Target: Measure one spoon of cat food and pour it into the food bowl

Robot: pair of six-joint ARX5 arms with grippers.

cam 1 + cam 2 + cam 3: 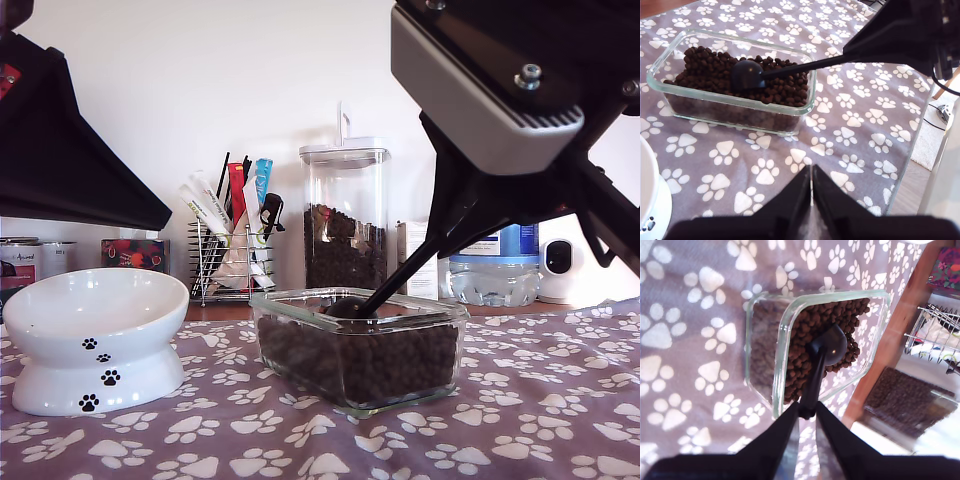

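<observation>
Your second tool point(807, 412) is clamped on the handle of the spoon point(826, 347), whose bowl rests on the cat food point(705, 65) in the glass dish point(300, 340): you are scooping. Your first tool point(811, 182) idles, jaws together (holding nothing). Next, lift level and carry toward the food bowl point(40, 340), at the exterior view's left.

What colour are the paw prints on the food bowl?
Black, on the food bowl's white pedestal base; the exterior view shows them best.
</observation>
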